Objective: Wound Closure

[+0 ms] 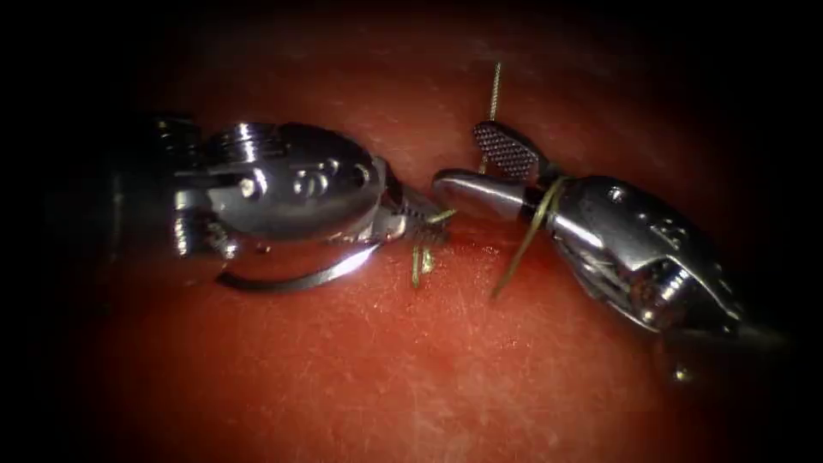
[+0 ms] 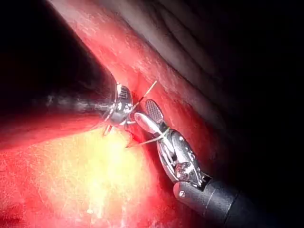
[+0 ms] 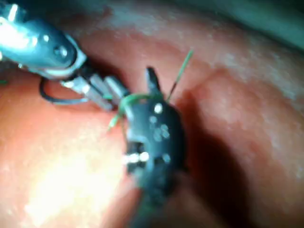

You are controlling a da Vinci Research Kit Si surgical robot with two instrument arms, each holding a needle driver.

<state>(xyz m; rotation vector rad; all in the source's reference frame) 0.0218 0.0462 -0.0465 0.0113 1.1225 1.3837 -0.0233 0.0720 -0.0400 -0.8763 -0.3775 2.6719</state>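
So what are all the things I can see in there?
tissue: one, red, underneath everything
cut: one, dark red, between the tools
needle: one, silver, curved, lying on the tissue under the left tool, left of the cut, held by neither tool
thread: one, yellow-green, looped around the right tool
thread ends: two, yellow-green, short, beside the cut
left tool: one, silver, tip touching thread
right tool: one, silver, jaws open, gripping nothing

My left tool (image 1: 420,225) is polished steel with round pivot screws and stamped digits; my right tool (image 1: 489,167) has cross-hatched jaw faces and a dark shaft.
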